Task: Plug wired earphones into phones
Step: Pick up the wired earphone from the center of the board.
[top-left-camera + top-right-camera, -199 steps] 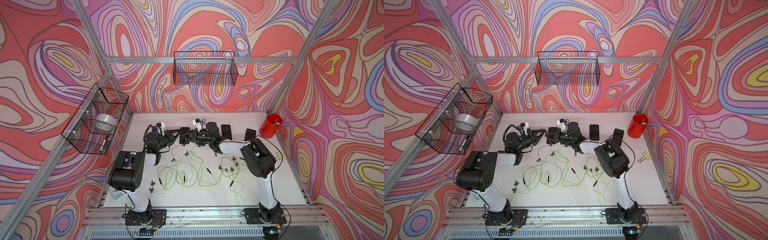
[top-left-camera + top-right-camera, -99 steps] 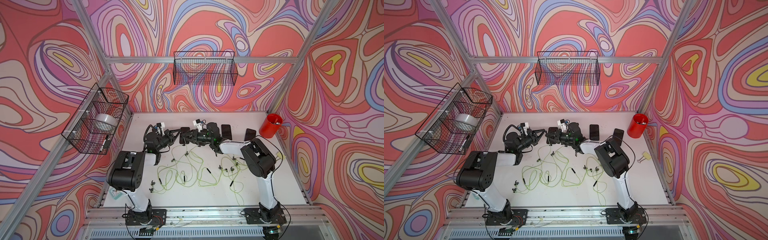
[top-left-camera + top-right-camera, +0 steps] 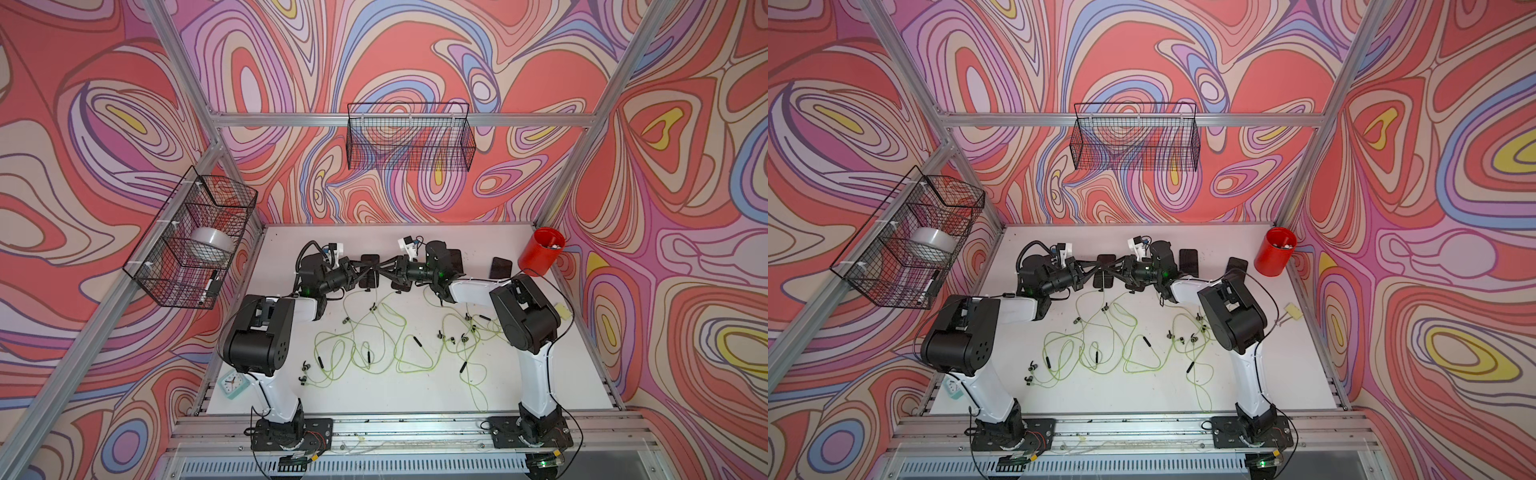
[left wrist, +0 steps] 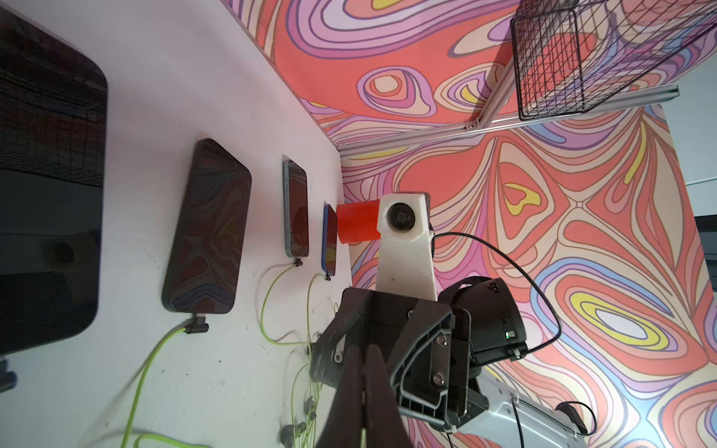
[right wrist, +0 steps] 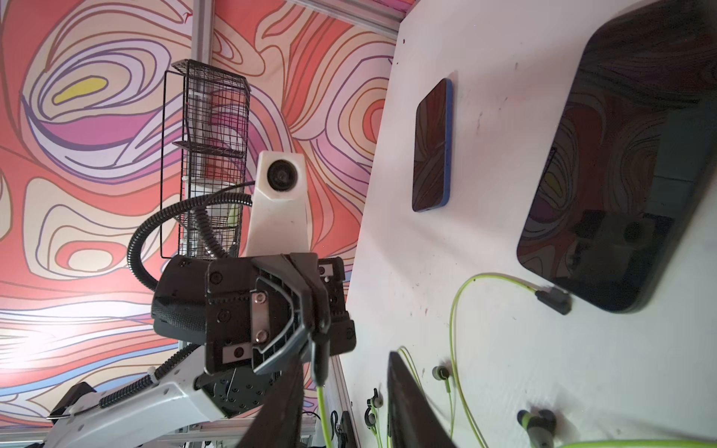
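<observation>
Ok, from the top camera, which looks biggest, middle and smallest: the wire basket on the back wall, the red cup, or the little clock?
In a top view, largest to smallest:
1. wire basket on the back wall
2. red cup
3. little clock, smallest though nearest the camera

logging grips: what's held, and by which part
Left pincer pinches a thin yellow-green earphone cable at its dark plug-like end; right pincer open, empty.

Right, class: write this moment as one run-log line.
left fingers: shut on earphone plug | right fingers: open, empty | step: plug not yet inserted
</observation>
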